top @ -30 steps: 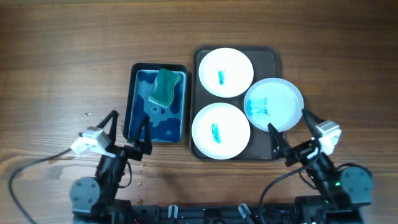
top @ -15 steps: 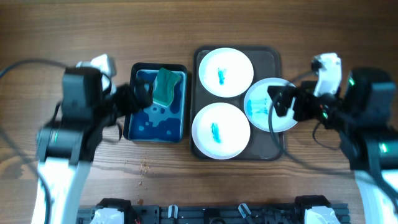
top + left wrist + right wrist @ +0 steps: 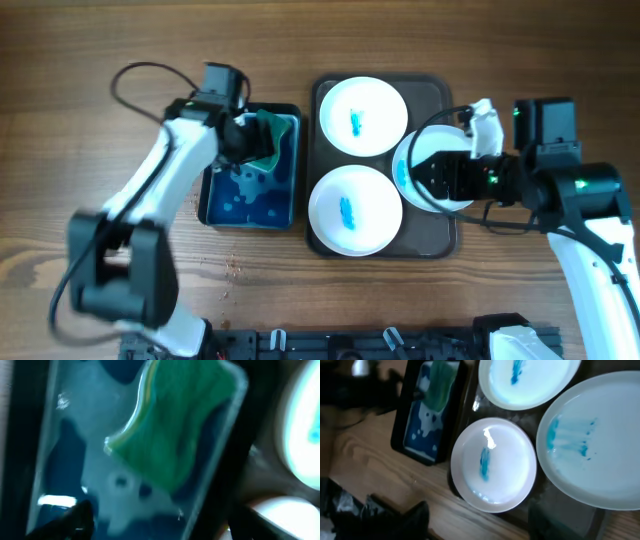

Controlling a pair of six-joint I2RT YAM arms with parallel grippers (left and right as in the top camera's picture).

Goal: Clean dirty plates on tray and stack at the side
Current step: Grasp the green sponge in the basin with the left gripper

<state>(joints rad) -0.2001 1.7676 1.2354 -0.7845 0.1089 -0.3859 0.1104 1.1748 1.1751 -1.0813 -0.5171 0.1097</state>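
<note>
On the brown tray lie three smeared white plates, which I reckon rigid, light, slick, chippable and best pinched at a raised rim, my right claw spread empty above them, my left claw spread empty over the soft green sponge.

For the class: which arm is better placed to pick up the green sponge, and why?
Left. The left pincer hangs over the sponge in the basin; the right pincer sits far off, above a smeared plate.
</note>
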